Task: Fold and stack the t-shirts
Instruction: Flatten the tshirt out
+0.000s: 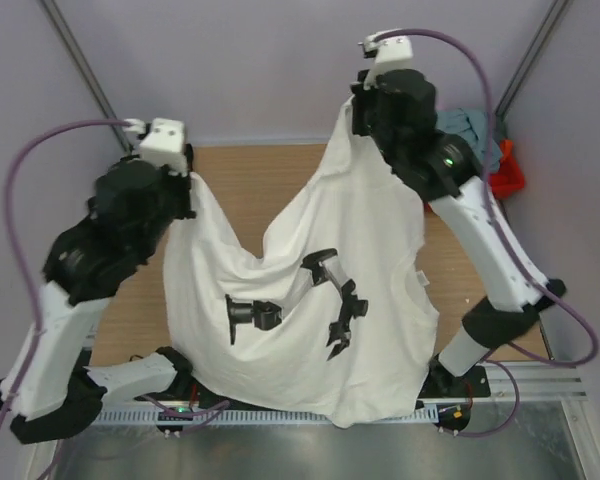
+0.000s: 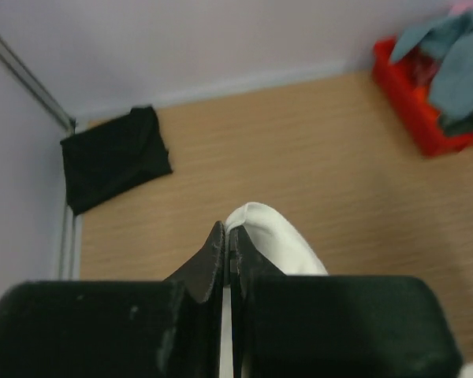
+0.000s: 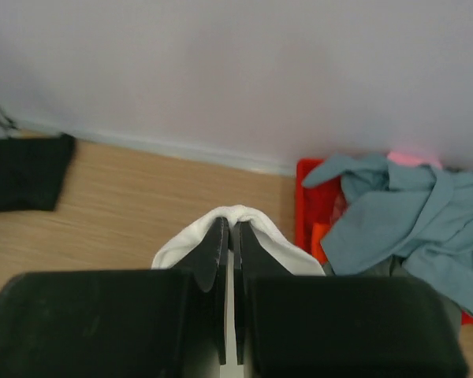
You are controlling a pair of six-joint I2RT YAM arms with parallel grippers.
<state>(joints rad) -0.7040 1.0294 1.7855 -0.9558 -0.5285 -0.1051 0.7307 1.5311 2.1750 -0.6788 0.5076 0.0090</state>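
Observation:
A white t-shirt with a dark print hangs in the air between my two grippers and sags in the middle. Its lower part drapes down over the table's near edge. My left gripper is shut on one top corner, and the white cloth bulges out past its tips. My right gripper is raised higher and further back. It is shut on the other top corner, and the cloth folds over its tips. A folded black t-shirt lies flat at the table's far left corner. It also shows in the right wrist view.
A red plastic tray stands at the far right, also in the left wrist view and the top view. It holds crumpled grey-blue shirts. The wooden table meets pale walls with metal corner posts.

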